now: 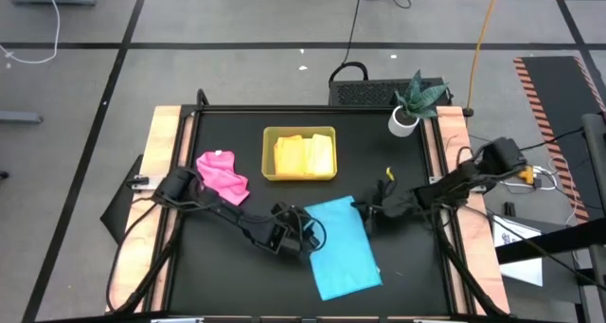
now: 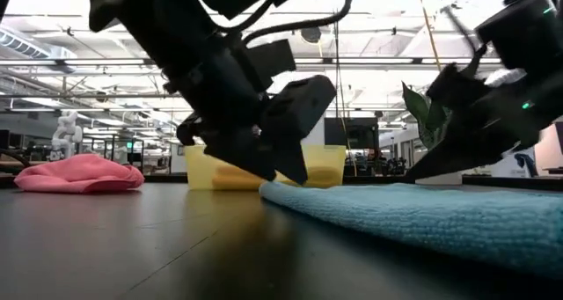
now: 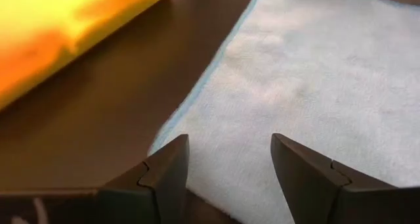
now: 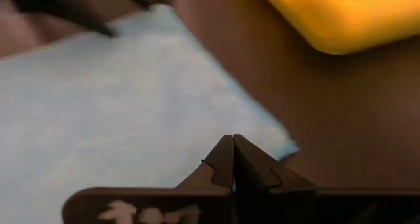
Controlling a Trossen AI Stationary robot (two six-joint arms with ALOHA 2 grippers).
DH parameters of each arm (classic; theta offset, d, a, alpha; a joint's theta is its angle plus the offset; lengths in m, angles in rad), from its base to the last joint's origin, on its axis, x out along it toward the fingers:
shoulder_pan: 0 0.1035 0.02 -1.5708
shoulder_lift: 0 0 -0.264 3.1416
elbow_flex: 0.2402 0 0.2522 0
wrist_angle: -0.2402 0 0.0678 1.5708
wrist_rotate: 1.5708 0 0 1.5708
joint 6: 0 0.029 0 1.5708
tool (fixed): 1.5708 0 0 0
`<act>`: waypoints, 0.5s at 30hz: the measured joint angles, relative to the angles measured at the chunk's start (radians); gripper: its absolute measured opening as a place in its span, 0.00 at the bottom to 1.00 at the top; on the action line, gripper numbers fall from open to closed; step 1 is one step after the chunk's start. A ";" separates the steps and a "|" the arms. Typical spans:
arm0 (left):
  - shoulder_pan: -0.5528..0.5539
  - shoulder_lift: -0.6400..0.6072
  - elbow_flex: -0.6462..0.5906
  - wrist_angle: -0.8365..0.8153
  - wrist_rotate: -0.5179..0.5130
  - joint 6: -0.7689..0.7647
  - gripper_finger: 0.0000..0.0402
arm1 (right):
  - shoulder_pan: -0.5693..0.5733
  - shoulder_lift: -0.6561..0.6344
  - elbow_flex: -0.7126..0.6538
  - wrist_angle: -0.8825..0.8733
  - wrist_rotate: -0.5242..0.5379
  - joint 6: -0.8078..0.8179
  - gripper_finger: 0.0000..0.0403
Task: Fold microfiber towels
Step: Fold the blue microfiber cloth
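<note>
A sky blue towel lies spread flat on the black table, right of the middle. My left gripper stands open at the towel's left edge, one finger on each side of a strip of the cloth near its far left corner. My right gripper is shut and points at the towel's far right corner. A pink towel lies crumpled at the left. A yellow towel lies in the yellow-green tray at the far middle. My left gripper slants down over the blue towel's left edge; whether its fingertips rest on the cloth I cannot tell. My right gripper slants down from the table's right at the towel's far right corner; whether its shut tips touch the cloth I cannot tell.
A potted plant stands at the far right corner. A small yellow object is on my right gripper. Wooden rails line the table's left and right sides. Bare black surface shows along the near left.
</note>
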 joint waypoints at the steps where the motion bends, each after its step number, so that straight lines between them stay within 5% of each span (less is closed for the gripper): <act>1: 0.000 0.004 -0.005 0.006 0.002 -0.004 0.54 | -0.020 0.027 0.014 0.001 0.005 0.000 0.00; 7: 0.022 0.022 -0.049 -0.026 -0.080 0.021 0.54 | -0.078 0.095 0.031 0.004 0.093 0.025 0.00; 11: 0.043 0.009 -0.053 -0.068 -0.159 0.121 0.54 | -0.048 0.048 0.011 -0.001 0.181 0.030 0.00; 15: 0.039 -0.040 -0.035 -0.056 -0.128 0.237 0.54 | 0.028 -0.031 -0.008 0.001 0.204 0.006 0.00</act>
